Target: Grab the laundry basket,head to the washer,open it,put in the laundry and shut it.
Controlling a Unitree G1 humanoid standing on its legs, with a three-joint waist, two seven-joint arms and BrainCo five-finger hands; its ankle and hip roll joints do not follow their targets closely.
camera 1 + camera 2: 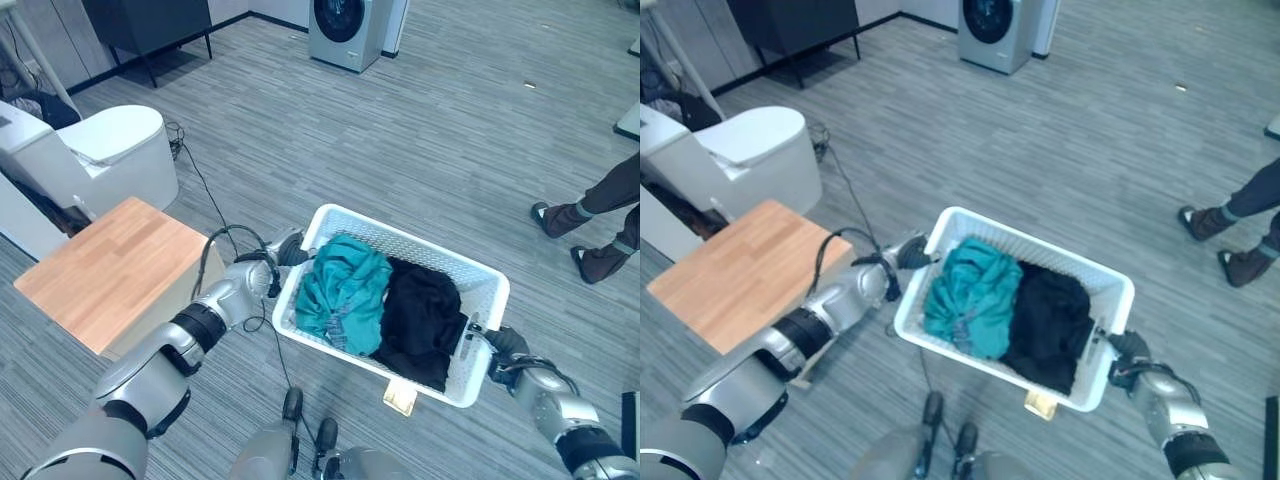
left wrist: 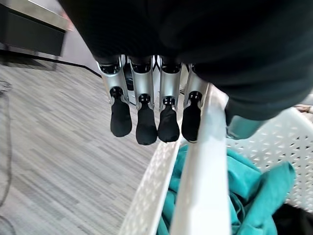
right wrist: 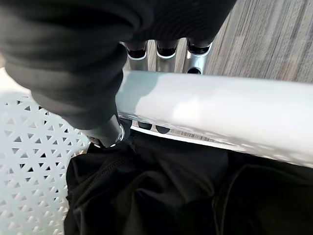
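White lattice basket (image 1: 480, 285), teal cloth (image 1: 345, 290), black garment (image 1: 425, 315)

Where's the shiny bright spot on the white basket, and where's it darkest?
Right wrist view: light glares off the laundry basket rim by the right hand. Left wrist view: that rim is bright beside the left hand. Left eye view: the black clothes are darkest.

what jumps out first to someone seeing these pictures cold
A white perforated plastic laundry basket hangs in mid-frame above the grey plank floor, with the left hand and right hand each gripping an end rim. Inside, a crumpled teal garment lies beside a black garment. Far ahead stands a silver front-loading washer, and a person's legs show at the right edge.
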